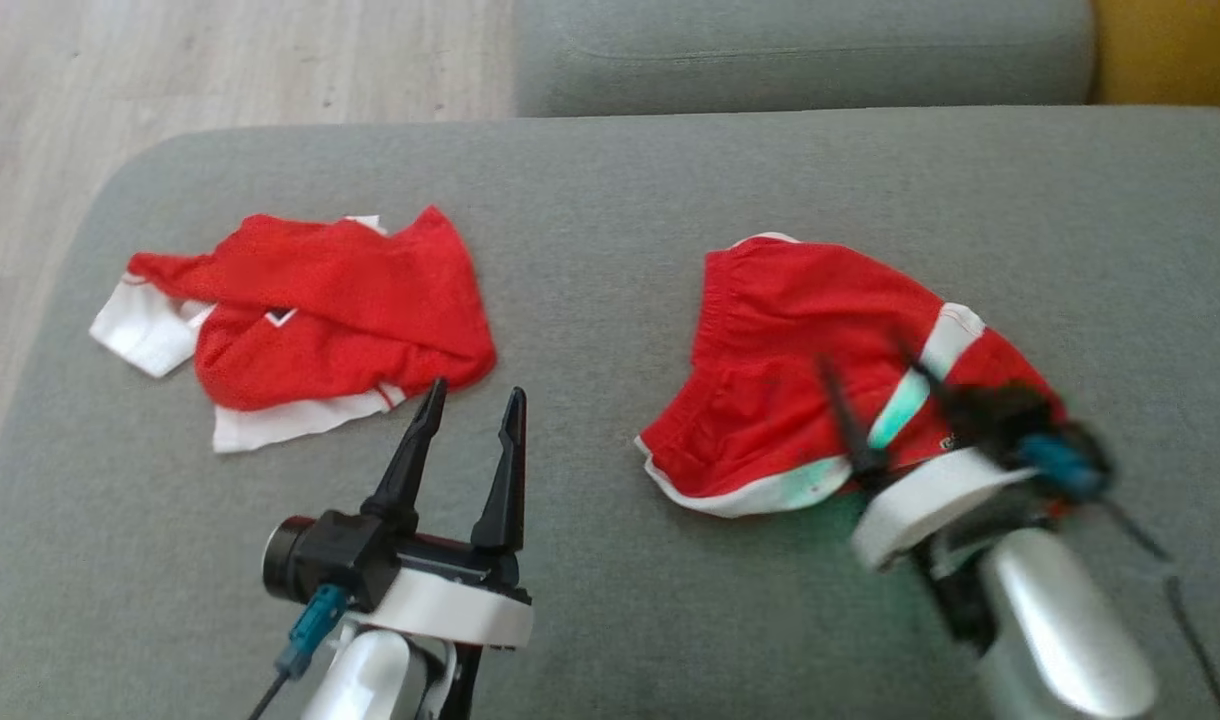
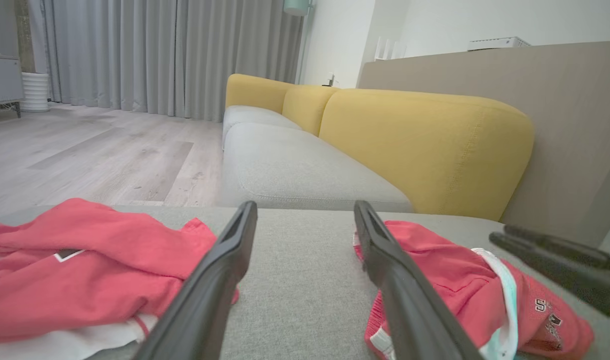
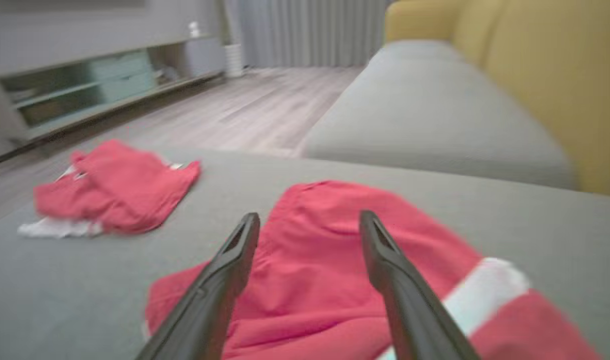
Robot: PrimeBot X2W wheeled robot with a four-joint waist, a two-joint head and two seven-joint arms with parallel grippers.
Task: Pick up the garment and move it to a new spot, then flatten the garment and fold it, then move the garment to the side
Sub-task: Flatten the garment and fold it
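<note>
A red garment (image 1: 770,370), shorts with a white stripe and white hem, lies rumpled on the right half of the grey cushion (image 1: 610,180). My right gripper (image 1: 870,365) hovers over its near right part, blurred by motion. In the right wrist view that gripper (image 3: 309,220) is open and empty, with the red cloth (image 3: 315,280) spread below its fingers. My left gripper (image 1: 477,392) stands open and empty near the cushion's front, between the two red pieces. Its fingertips are just off the corner of the left one.
A second red and white garment (image 1: 310,320) lies crumpled on the cushion's left half, close to the edge over the wooden floor (image 1: 170,70). Behind is another grey seat (image 2: 295,170) with yellow backrests (image 2: 425,145). Bare cushion lies between the garments.
</note>
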